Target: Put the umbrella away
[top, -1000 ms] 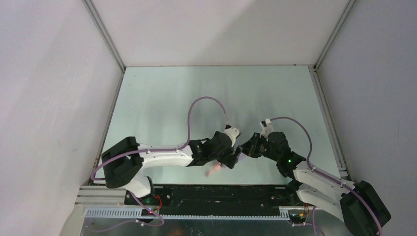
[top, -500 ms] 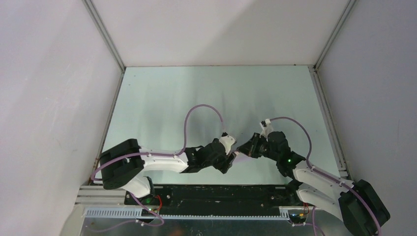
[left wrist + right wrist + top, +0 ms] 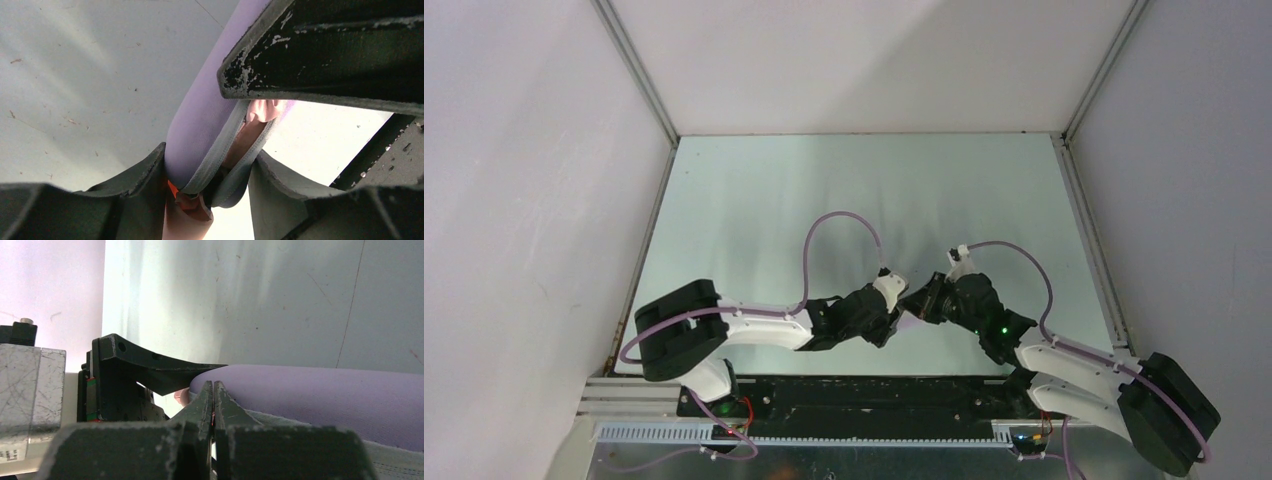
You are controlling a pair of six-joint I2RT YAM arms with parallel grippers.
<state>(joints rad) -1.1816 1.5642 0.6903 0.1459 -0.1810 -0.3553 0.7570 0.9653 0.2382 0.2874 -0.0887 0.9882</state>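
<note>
The pale lilac case (image 3: 210, 100) lies between my two grippers near the table's front middle, and only a sliver of it shows in the top view (image 3: 911, 319). The salmon-pink umbrella (image 3: 247, 137) sits inside it, showing through the open grey zipper edges. Its pink end (image 3: 182, 222) sticks out at the bottom. My left gripper (image 3: 209, 155) is shut on the case's end, also seen from above (image 3: 894, 322). My right gripper (image 3: 213, 385) has its jaws pressed together at the zipper edge of the case (image 3: 325, 390). I cannot see whether it pinches anything. It also shows in the top view (image 3: 921, 302).
The pale green table (image 3: 864, 190) is bounded by white walls on three sides. The arm bases and a black rail (image 3: 864, 395) run along the near edge. Purple cables (image 3: 844, 225) loop above both wrists.
The left arm has swung lower and nearer the right gripper. The pink umbrella end seen below the left gripper a second ago is hidden from above. The right gripper has shifted slightly left.
</note>
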